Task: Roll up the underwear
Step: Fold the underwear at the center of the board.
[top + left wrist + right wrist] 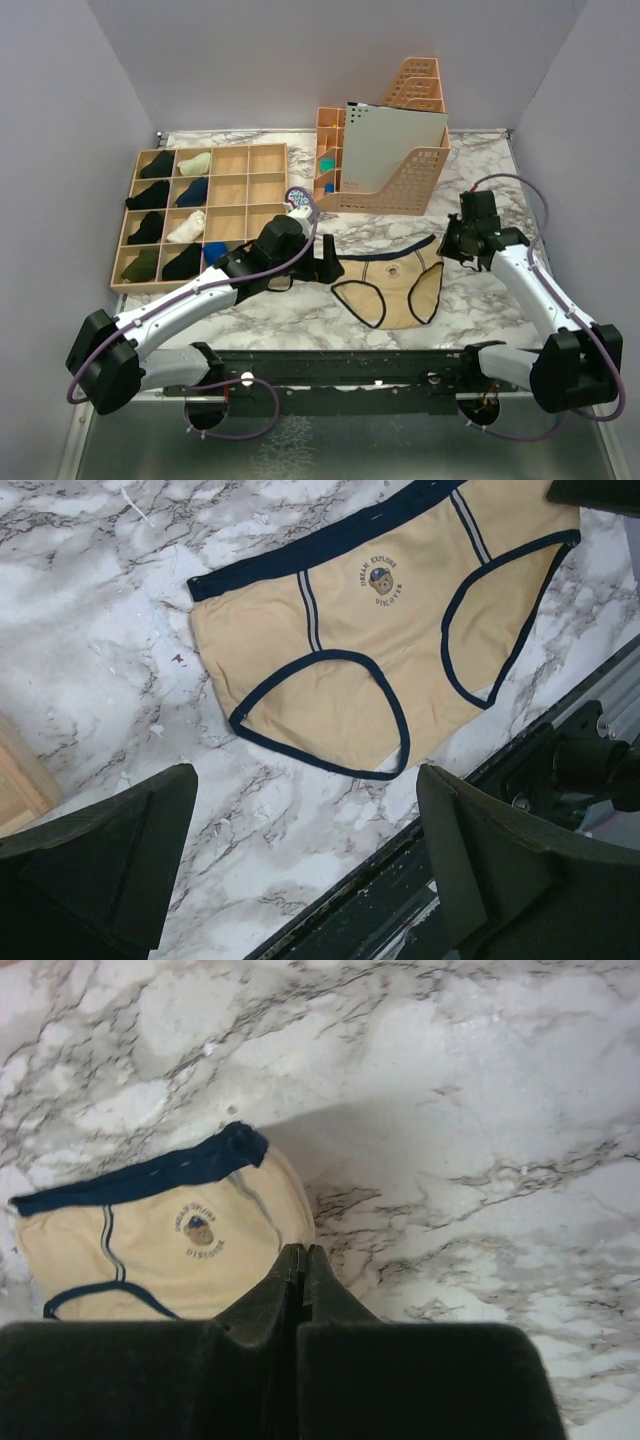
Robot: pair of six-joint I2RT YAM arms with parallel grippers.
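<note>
Nearest us, the tan cotton underwear with navy trim (pixel 385 285) lies spread on the white marbled tabletop (pixel 300 310). Our left gripper (pixel 300 880) hangs just beside its left edge, fingers spread wide and holding nothing. Our right gripper (pixel 302 1260) has its fingers pressed together at the right edge; we cannot tell whether cloth is caught. Further back on the left, the shallow wooden grid tray (pixel 262 205) holds rolled garments in its two left columns: black, dark green, navy, pale. Behind stands a peach perforated plastic file holder (pixel 415 185).
</note>
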